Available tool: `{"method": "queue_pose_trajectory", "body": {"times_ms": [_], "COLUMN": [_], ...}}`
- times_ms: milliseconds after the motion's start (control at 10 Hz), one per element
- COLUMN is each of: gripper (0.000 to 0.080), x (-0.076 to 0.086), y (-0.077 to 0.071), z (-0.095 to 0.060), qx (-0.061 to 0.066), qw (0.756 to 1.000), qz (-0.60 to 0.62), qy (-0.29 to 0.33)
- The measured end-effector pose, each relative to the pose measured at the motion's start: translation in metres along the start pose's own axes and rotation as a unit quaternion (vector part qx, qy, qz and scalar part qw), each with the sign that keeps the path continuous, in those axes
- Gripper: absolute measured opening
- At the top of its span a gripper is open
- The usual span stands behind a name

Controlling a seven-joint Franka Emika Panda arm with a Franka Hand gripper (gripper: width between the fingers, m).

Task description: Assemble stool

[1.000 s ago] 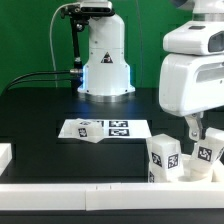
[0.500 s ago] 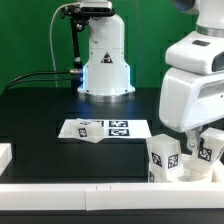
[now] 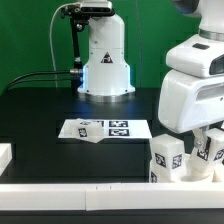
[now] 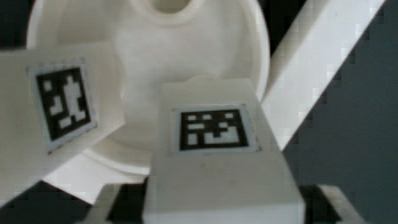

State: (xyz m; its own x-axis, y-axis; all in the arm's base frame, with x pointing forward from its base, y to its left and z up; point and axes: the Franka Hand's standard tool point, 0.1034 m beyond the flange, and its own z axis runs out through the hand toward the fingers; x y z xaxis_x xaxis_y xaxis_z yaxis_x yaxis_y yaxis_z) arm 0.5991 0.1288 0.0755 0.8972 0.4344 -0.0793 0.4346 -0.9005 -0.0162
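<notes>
Two short white stool legs with square tags stand at the exterior view's right, one [image 3: 166, 158] nearer the middle and one [image 3: 210, 150] further right. My gripper [image 3: 197, 136] hangs low over them. In the wrist view my gripper [image 4: 222, 202] is closed on a tagged leg [image 4: 217, 140]. Behind it lies the round white seat [image 4: 169, 55], and a second tagged leg [image 4: 63, 100] stands beside it. In the exterior view the seat is partly hidden by the hand and the legs.
The marker board [image 3: 110, 129] lies mid-table with a small white tagged part [image 3: 87, 129] on it. A long white rail [image 3: 90, 197] runs along the front edge. The arm's white base [image 3: 105, 65] stands at the back.
My hand has come down onto the legs. The legs have shifted a little, and the other parts have not moved.
</notes>
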Motion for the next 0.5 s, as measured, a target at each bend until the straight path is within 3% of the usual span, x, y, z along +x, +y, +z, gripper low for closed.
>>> {"method": "queue_pose_trajectory", "body": {"times_ms": [300,500], "gripper": [0.0334,0.0334], "x": [-0.0007,-0.0003], "y": [0.0064,0.0071], "z": [-0.0002,0.0013], "qx": [-0.001,0.005], "qw": [0.991,0.945], "qz": [0.133,0.325], "qy": [0.003,0.018]}}
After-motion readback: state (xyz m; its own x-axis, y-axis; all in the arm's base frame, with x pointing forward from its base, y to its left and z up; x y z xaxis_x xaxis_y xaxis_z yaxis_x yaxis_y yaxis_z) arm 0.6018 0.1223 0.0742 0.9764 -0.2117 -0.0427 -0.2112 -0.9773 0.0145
